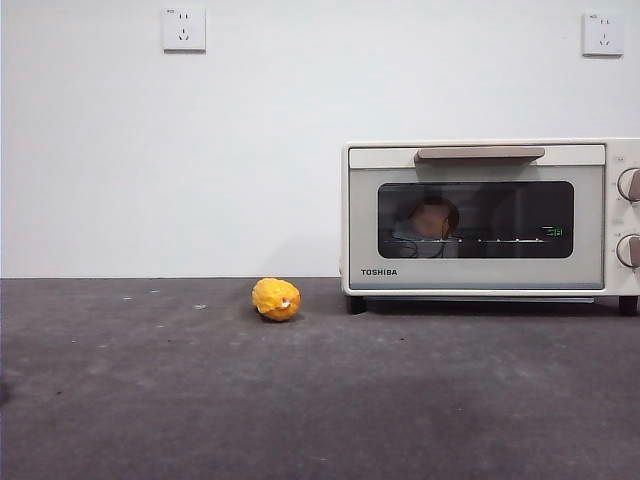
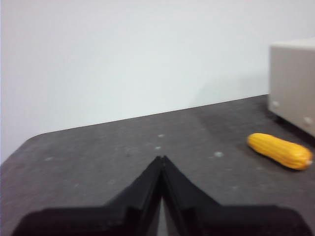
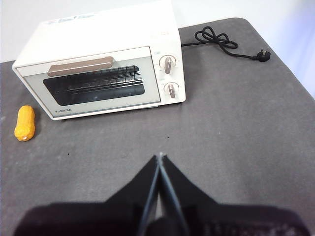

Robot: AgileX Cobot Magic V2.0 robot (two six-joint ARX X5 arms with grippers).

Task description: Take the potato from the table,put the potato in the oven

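I see the potato [image 1: 432, 219] already behind the shut glass door of the oven [image 1: 480, 215], on its rack. Both my left gripper [image 2: 161, 160] and right gripper [image 3: 160, 157] hang with jaws closed, empty, above the surface [image 1: 300, 400]. I judge nothing is left but holding clear.

Even, bright light on my feeds. Left wrist view blurred. Oven [image 1: 478, 217] glass reflective, dim inside. Soft shadow under oven on table [image 1: 200, 400].
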